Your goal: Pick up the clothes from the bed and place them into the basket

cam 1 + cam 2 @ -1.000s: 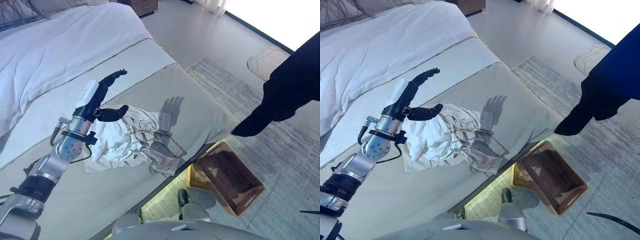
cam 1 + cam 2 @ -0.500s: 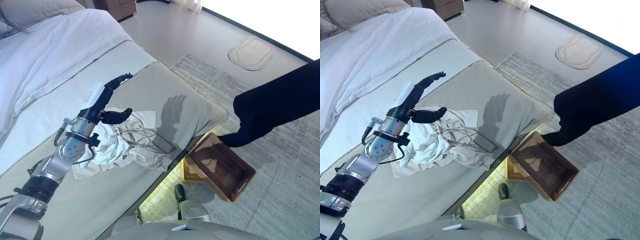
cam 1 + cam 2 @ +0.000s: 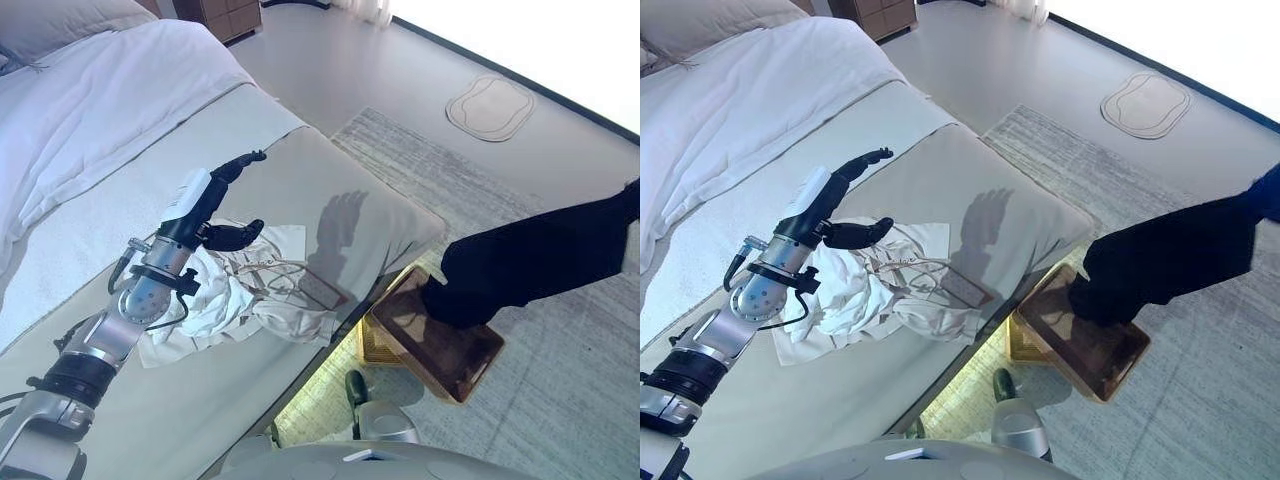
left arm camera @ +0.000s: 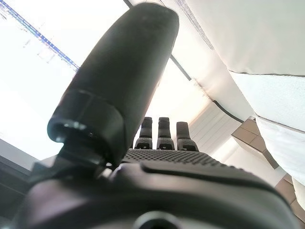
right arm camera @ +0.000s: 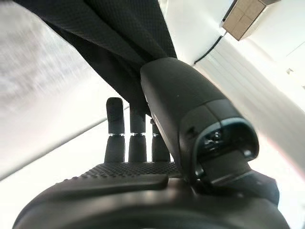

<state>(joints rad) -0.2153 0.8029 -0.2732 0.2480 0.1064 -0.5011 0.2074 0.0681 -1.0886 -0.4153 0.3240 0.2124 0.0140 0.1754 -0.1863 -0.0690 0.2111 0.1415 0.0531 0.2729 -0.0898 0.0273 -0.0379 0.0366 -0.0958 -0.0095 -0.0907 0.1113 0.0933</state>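
White clothes [image 3: 232,292] lie crumpled on the beige bed cover [image 3: 330,180] near its edge. My left hand [image 3: 203,212] hovers over their far side, open, its fingers straight and its thumb spread just above the cloth; in its own wrist view the left hand [image 4: 190,191] holds nothing. A dark garment [image 3: 530,262] stretches in from the right, and its lower end hangs into the brown basket [image 3: 455,385] on the floor beside the bed. In the right wrist view this dark garment [image 5: 109,28] runs between the thumb and fingers of my right hand [image 5: 138,183].
A white duvet [image 3: 90,110] covers the far part of the bed. The basket stands on a grey rug [image 3: 570,400]. A round pale mat [image 3: 495,105] lies farther off on the floor, and wooden furniture [image 3: 215,12] stands at the back.
The dark garment has come down from well above the floor until its end reaches the basket. The camera shifted. My left hand stays over the white clothes.
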